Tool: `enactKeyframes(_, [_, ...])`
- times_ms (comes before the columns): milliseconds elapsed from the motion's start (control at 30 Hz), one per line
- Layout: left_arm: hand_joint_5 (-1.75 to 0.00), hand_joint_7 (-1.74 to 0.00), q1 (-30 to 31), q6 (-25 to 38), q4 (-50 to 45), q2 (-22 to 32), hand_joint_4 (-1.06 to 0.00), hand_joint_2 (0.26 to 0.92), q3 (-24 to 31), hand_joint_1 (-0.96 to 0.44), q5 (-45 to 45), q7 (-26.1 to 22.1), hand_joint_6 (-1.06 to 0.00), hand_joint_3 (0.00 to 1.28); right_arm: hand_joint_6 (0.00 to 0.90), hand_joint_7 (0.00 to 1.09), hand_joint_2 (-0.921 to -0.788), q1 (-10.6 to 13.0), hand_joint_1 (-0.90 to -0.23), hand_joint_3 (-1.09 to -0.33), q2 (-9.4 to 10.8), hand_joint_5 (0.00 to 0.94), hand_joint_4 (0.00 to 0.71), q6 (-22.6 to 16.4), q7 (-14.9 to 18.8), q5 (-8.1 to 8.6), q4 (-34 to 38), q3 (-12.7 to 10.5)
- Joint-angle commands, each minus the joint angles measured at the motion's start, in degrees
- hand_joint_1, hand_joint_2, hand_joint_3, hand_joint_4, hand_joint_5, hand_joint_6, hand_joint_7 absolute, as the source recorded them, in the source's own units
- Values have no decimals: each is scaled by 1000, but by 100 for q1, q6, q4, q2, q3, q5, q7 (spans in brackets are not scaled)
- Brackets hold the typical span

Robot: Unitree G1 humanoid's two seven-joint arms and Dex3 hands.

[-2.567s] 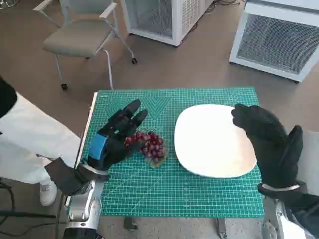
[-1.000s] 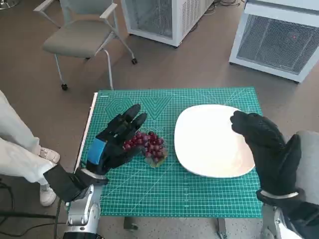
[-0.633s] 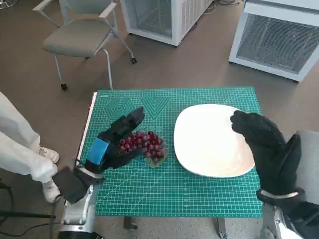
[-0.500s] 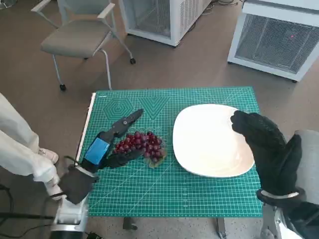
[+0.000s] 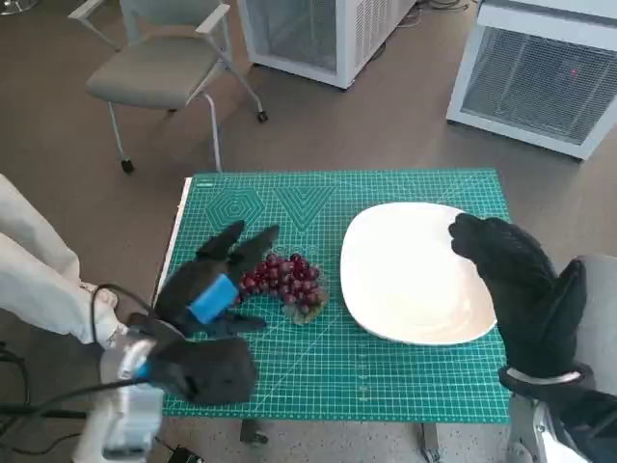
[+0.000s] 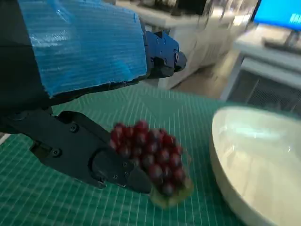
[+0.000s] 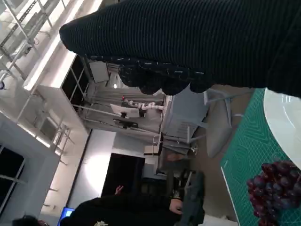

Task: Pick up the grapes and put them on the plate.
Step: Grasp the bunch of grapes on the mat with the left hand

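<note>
A: Location of grapes [image 5: 285, 284]?

B: On the green mat [image 5: 405, 381], just left of the plate [image 5: 410, 275], apart from its rim. Resting on a pale leaf-like scrap, as seen in the left wrist view. Not on the plate yet.

A: State of left hand [image 5: 217, 280]?

B: Fingers spread open short of the bunch, not touching it, the taped back above it. Not closed on the fruit; nothing held. Bunch not lifted.

A: State of right hand [image 5: 521, 285]?

B: Over the right edge of the plate, fingers loosely curled. Holding nothing as far as visible; grip state cannot be told for certain.

A: Step in hand?

B: Judged as the approach stage: hand not yet at the bunch, closing not begun.

A: Requirement for next move?

B: Bring the left hand to the bunch and close fingers under and around the cluster, gently, to avoid crushing or shedding berries. Then lift clear of the mat, carry right over the plate rim, lower and release near the middle. Likely risk: bunch sliding away on the mat, or loose grapes dropping in transit.
</note>
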Motion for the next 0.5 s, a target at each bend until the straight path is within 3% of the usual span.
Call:
enactKeyframes(33, [1,-21,-51,347,-126,6,1,704,-175,-301,64,-116,-159,1,141,983,-921,95,-460,-654,-25,661,404,5,51,15,86,-16])
enactKeyframes(500, [-8,-14,-473,928,235,-59,-36,703,-583,-252,45,-189,-180,0,141,986,-921,107,-460,-653,-35,667,401,29,75,64,79,-49])
